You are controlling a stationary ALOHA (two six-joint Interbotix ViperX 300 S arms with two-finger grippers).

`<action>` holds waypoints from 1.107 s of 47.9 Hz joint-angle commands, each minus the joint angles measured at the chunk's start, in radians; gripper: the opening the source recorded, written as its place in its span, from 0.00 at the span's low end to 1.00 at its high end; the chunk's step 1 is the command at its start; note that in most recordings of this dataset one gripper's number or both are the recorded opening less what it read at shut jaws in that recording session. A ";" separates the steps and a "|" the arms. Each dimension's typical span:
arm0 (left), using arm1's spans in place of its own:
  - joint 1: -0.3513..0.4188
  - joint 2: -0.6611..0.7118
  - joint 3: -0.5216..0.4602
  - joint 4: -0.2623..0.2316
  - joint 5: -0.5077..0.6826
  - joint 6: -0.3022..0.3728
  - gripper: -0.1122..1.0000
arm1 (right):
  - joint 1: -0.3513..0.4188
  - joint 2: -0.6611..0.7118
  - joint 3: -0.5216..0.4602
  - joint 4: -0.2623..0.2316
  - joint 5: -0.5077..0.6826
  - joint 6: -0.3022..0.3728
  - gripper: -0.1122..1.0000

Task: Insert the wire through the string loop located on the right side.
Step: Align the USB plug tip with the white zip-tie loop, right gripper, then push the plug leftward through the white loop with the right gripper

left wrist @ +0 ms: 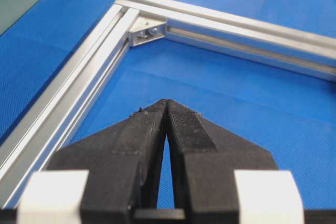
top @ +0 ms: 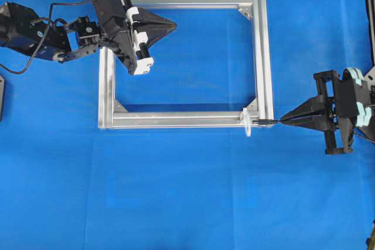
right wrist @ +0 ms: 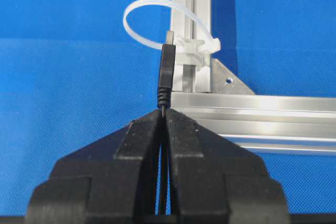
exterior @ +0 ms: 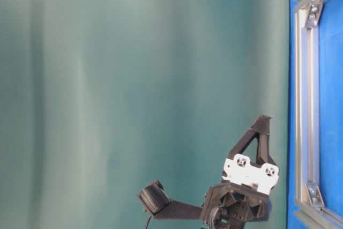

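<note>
My right gripper (right wrist: 164, 110) is shut on the wire (right wrist: 166, 74), whose black plug sticks out past the fingertips toward the string loop (right wrist: 152, 8). The white loop stands on the frame's bar by its corner, and the plug's metal tip sits at the loop's near edge. From overhead the plug (top: 266, 122) lies just right of the string loop (top: 248, 122), with the right gripper (top: 283, 120) behind it. Nothing is between the fingers of my left gripper (top: 174, 25), which is shut and hovers over the frame's upper left part; the left wrist view shows the left gripper (left wrist: 166, 102) pointing at blue mat.
A rectangular aluminium frame (top: 187, 119) lies flat on the blue mat, with silver corner brackets (right wrist: 227, 81) inside its corners. The table-level view shows the left arm (exterior: 246, 186) before a green curtain and the frame's bar (exterior: 306, 105) at the right.
</note>
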 commanded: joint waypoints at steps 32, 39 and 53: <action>-0.003 -0.031 -0.017 0.003 -0.011 0.000 0.10 | -0.002 0.011 -0.020 0.002 -0.008 -0.002 0.07; -0.003 -0.031 -0.017 0.003 -0.011 0.000 0.10 | -0.002 0.043 -0.041 0.002 -0.017 -0.002 0.07; -0.003 -0.031 -0.017 0.003 -0.012 0.000 0.10 | -0.005 0.192 -0.120 0.002 -0.121 -0.002 0.07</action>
